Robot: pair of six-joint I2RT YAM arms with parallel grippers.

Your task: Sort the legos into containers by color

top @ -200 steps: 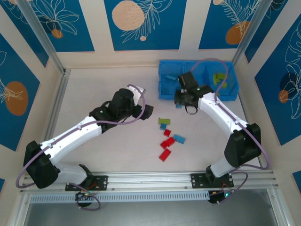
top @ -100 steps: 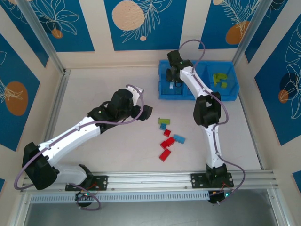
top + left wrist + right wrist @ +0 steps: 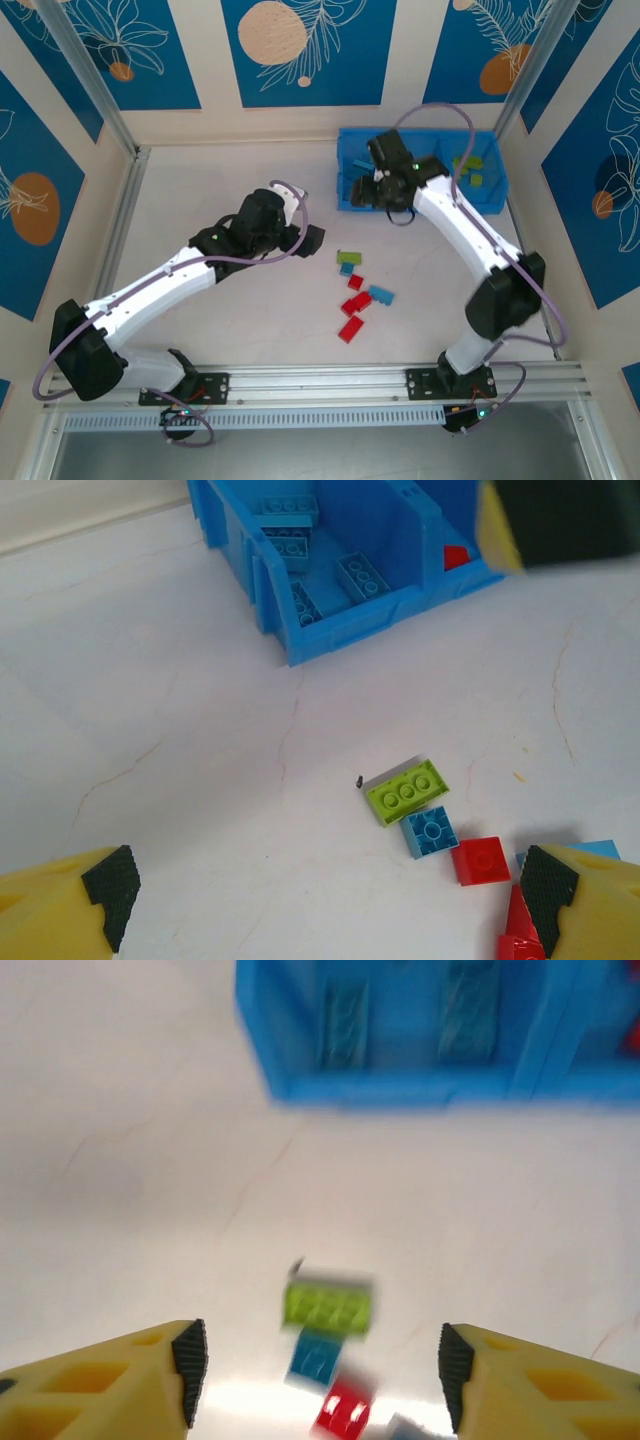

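Tray (image 3: 490,206) stands at the far right of the table (image 3: 200,180). Several bricks (image 3: 362,577) lie in its left compartment and other bricks (image 3: 466,165) in the right one. The middle compartment appears to hold more than one brick (image 3: 455,556), mostly hidden. Loose bricks (image 3: 356,300) lie clustered on the table before the tray, well apart from it.

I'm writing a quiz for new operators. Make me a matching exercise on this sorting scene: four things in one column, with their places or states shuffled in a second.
Column one:
1. loose lime green brick
2. sorted light blue bricks
3. sorted green bricks
4. right gripper

Column two:
A. in the right-end compartment of the tray, seen from the top view
B. open, holding nothing
C. on the table, beside a small light blue brick
D. in the tray's left-end compartment

Pairs: 1-C, 2-D, 3-A, 4-B
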